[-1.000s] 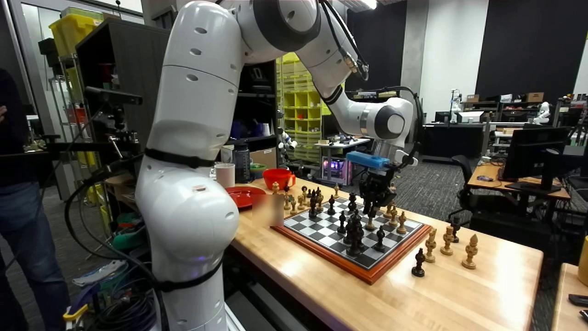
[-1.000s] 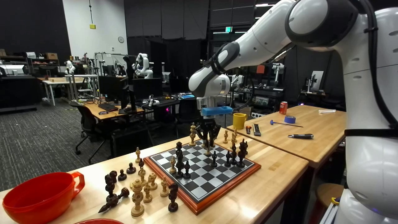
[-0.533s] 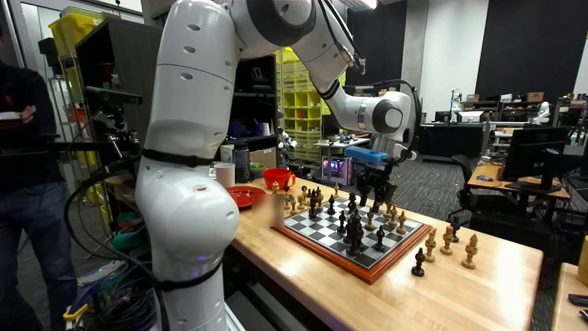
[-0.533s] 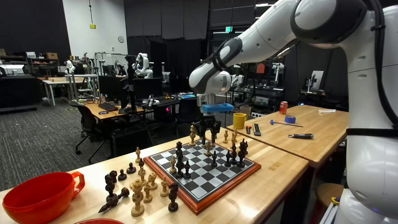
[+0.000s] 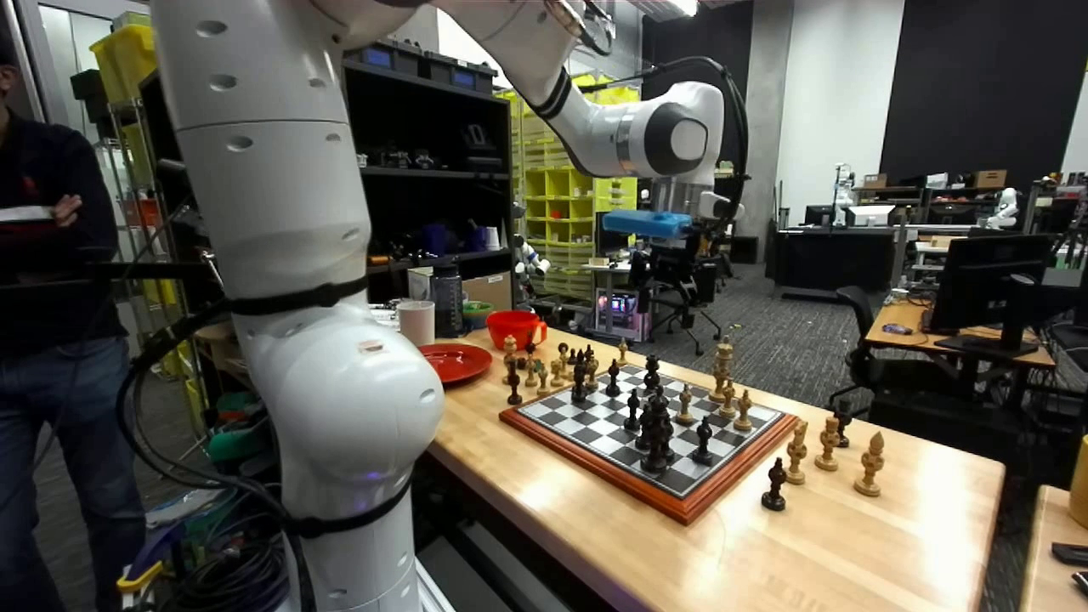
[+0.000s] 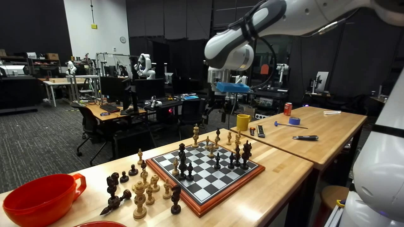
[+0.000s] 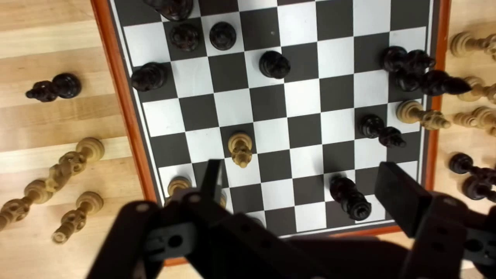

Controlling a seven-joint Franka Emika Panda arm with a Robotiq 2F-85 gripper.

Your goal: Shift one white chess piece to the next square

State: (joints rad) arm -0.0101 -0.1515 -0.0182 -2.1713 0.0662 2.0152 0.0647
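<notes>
A light-wood white chess piece (image 7: pixel 241 149) stands upright on a dark square of the chessboard (image 6: pixel 210 189), and it shows in both exterior views as a small pale piece (image 5: pixel 685 406). High over the board, my gripper (image 7: pixel 302 174) is open with nothing held, its fingers (image 7: pixel 403 197) spread wide. In the wrist view a tall dark piece (image 7: pixel 348 199) appears in the gap, but it stands on the board well below. Other pale pieces are partly hidden behind the left finger in that view. An exterior view shows the gripper (image 5: pixel 665 313) well above all the pieces.
Several dark pieces (image 5: pixel 654 438) cluster on the board near the white piece. Loose pieces stand on the table on both sides of the board, one dark piece (image 6: pixel 110 206) lying down. A red cup (image 6: pixel 42 198), red plate (image 5: pixel 459 364) and yellow mug (image 6: pixel 242 122) are farther out.
My gripper was low around the white piece a second ago. Its jaws have since spread apart, and the arm has risen and drawn back. The piece stays standing on its square.
</notes>
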